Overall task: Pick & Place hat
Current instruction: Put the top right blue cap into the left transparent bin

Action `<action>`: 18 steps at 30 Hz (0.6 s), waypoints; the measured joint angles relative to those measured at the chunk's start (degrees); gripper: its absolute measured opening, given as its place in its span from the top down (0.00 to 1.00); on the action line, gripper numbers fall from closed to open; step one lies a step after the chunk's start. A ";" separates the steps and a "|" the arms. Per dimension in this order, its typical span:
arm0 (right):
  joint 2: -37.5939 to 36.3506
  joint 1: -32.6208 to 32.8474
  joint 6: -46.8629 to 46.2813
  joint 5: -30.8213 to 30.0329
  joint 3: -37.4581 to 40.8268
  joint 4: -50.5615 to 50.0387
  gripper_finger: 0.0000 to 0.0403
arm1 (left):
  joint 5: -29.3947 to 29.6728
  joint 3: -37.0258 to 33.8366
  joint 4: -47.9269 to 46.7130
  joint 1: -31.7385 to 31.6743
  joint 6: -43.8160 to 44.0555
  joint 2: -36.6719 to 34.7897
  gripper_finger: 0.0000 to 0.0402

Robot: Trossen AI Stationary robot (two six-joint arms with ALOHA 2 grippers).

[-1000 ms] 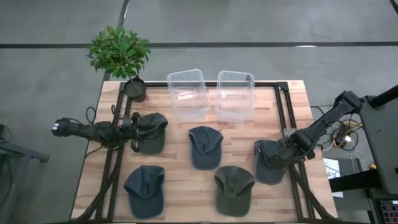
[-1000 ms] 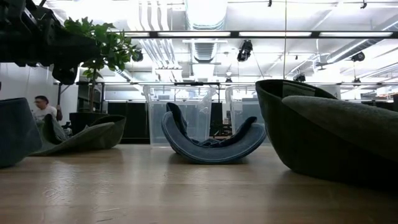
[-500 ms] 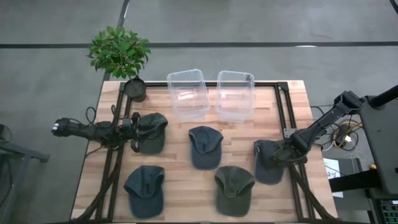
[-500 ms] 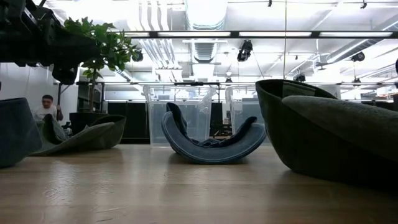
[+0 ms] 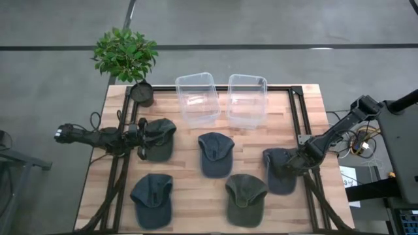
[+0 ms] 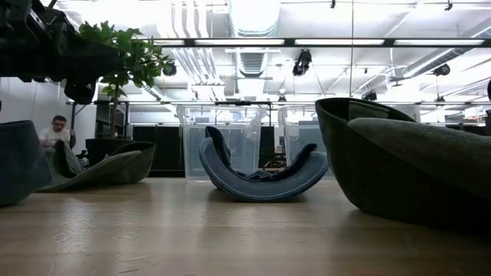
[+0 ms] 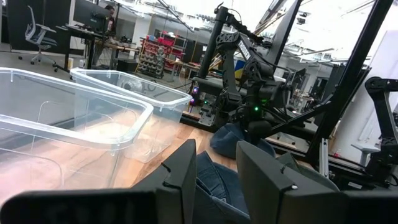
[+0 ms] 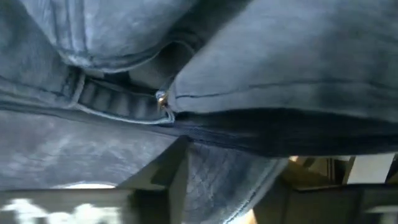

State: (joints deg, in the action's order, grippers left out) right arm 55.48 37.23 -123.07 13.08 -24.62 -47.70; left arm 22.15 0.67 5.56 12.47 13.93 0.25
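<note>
Five hats lie on the wooden table (image 5: 196, 189). My right gripper (image 5: 293, 163) points steeply down onto the blue-grey hat (image 5: 279, 175) at the table's right and is closing on it. In the right wrist view this hat's denim (image 8: 280, 56) fills the picture. My left gripper (image 5: 140, 137) waits level and open at the table's left, by the edge of a dark green hat (image 5: 160, 138). A blue hat (image 5: 216, 154) lies at the middle, inside up, rocking on its crown (image 6: 261, 184). Two more hats (image 5: 151, 199) (image 5: 246, 198) lie near the front edge. My right gripper is closing on the blue-grey hat at its far right part, by the back strap with its small buckle (image 8: 163, 98). One dark finger (image 8: 163, 177) lies against the cloth. It comes from above, slanting from the table's right. The hat rests on the table; the closing pinch is hidden.
Two clear plastic bins (image 5: 197, 98) (image 5: 247, 99) stand side by side at the back. A potted plant (image 5: 127, 59) is at the far left corner. A dark metal frame (image 5: 300, 124) runs along the table's sides. A person (image 6: 54, 132) sits far off in the room.
My right gripper has come down and tipped more steeply onto the blue-grey hat. The hat has shifted a little toward the table's left under it.
</note>
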 joint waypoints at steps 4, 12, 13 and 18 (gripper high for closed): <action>-0.02 0.02 -0.23 -1.36 -1.15 -1.59 0.89 | 0.00 0.00 0.00 0.00 -0.01 0.00 0.73; -0.03 0.02 0.03 -4.22 -9.44 -14.55 0.97 | 0.01 0.00 0.00 0.00 1.56 0.00 0.73; -0.11 0.02 0.20 -4.48 -11.16 -16.97 0.97 | 0.00 0.00 0.00 0.01 2.06 0.00 0.73; -0.26 0.04 0.79 -9.57 -22.89 -25.83 0.97 | 0.00 0.00 0.04 0.00 8.29 0.00 0.73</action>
State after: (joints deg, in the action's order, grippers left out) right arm 55.22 37.28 -122.27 3.51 -47.51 -73.53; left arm 22.15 0.67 5.60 12.47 22.21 0.25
